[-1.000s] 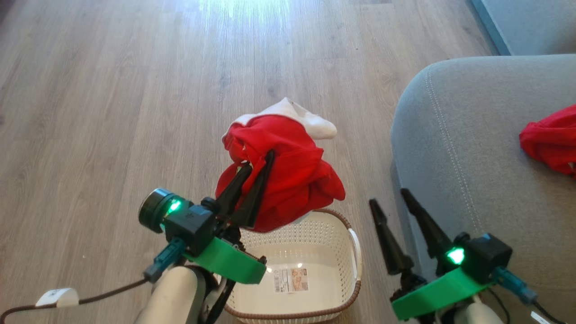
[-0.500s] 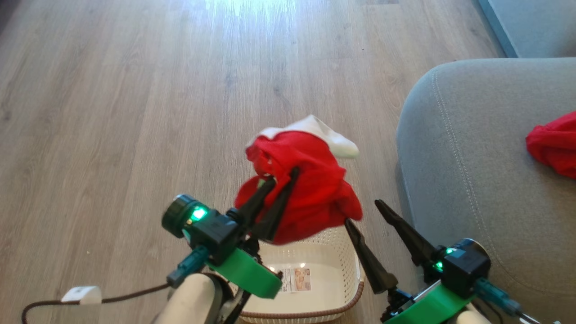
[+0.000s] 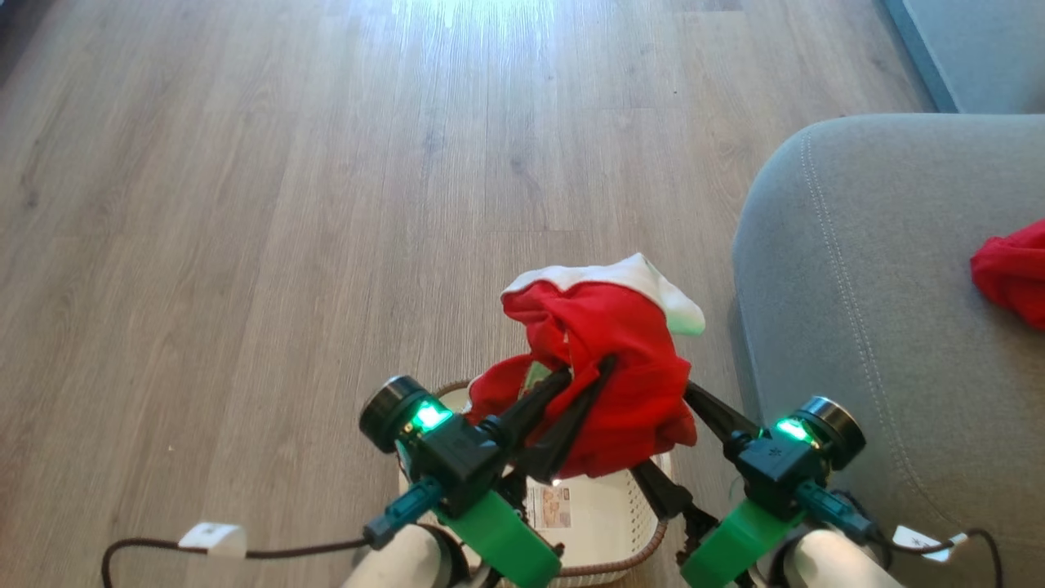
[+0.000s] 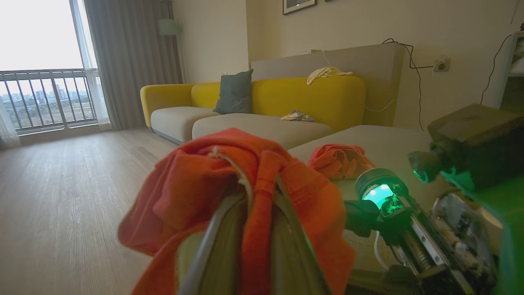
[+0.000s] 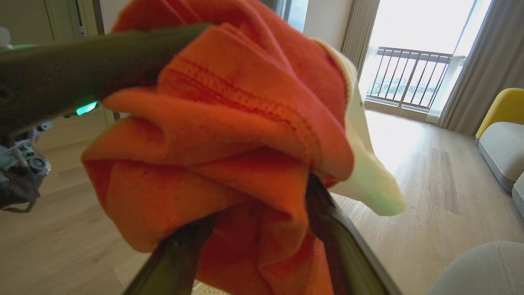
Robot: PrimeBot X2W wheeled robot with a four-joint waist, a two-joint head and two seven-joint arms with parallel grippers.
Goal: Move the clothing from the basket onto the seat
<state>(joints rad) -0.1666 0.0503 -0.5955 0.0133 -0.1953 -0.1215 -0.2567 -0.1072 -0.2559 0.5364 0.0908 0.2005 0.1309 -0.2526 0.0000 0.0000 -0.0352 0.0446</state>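
Note:
My left gripper (image 3: 589, 367) is shut on the red garment with white panels (image 3: 608, 327), which hangs bunched above the cream basket (image 3: 620, 559). In the left wrist view the cloth (image 4: 196, 180) wraps over both of that gripper's fingers. My right gripper (image 3: 660, 425) reaches in from the right, open, its tips hidden under the bundle. In the right wrist view its spread fingers straddle the hanging cloth (image 5: 229, 123). The all-red garment (image 3: 1012, 273) lies on the grey seat (image 3: 857, 327) at the right. Inside the basket I see just its label (image 3: 551, 506).
Wooden floor (image 3: 326, 204) stretches ahead and to the left. A dark cable with a white tag (image 3: 212, 539) trails at the lower left. The left wrist view shows a yellow sofa (image 4: 311, 98) and the other arm's wrist (image 4: 380, 196) close by.
The head view has shifted. My left gripper has carried the garment rightward toward the seat. My right gripper has swung left and its fingers have gone under the bundle.

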